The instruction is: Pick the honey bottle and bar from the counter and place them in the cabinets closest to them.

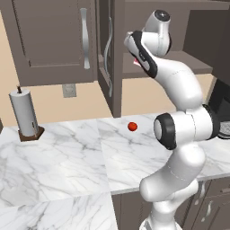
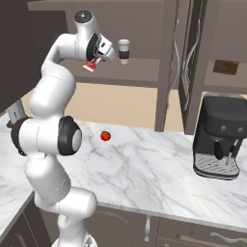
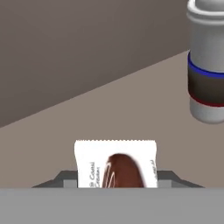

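Over cabinet shelf [image 2: 144, 72], hand [image 2: 93, 63] gripping bar [image 3: 116, 164].

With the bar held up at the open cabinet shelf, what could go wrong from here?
1. The bar is held between the fingers above the shelf; released from there it might drop and land badly.
2. A paper cup stands on the same shelf close to the gripper; pushing further in could knock it over.
3. The open cabinet door hangs nearby, so a wide swing back could clip it.
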